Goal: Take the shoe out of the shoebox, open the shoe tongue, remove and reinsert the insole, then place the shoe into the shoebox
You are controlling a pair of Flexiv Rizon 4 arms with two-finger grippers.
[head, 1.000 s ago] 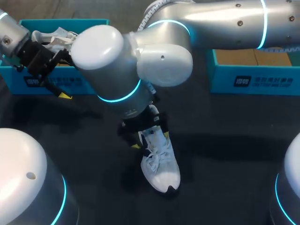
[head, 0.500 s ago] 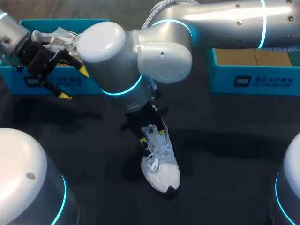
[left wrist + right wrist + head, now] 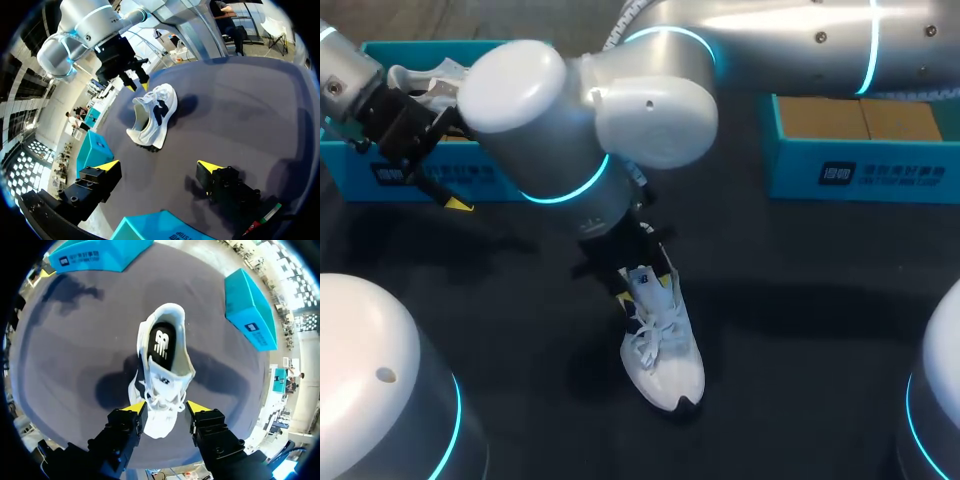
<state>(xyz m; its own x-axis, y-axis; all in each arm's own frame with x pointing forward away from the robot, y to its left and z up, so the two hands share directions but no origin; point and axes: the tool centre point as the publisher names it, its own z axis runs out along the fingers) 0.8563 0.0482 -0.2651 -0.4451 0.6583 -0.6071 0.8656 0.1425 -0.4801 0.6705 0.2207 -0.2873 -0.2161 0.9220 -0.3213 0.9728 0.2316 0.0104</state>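
A white shoe point(image 3: 661, 345) with a dark side mark lies on the black table, toe towards the near edge. Its black insole point(image 3: 161, 345) shows through the collar. My right arm reaches across the middle, and its gripper point(image 3: 166, 407) hangs just above the laces. The yellow fingertips point(image 3: 666, 276) stand partly apart to either side of the shoe, with nothing gripped between them. My left gripper point(image 3: 157, 165) is wide open and empty near the teal shoebox point(image 3: 380, 170) at the back left. A second white shoe point(image 3: 445, 75) lies in that box.
Another teal shoebox point(image 3: 860, 170) stands at the back right with brown card inside. My right arm's large elbow point(image 3: 550, 120) hangs over the table's back middle and hides part of the left gripper. Bare black table surrounds the shoe.
My right gripper's fingers have drawn closer together and shifted slightly right over the shoe's laces. Its elbow swung a little left. The left arm and the shoe have not moved.
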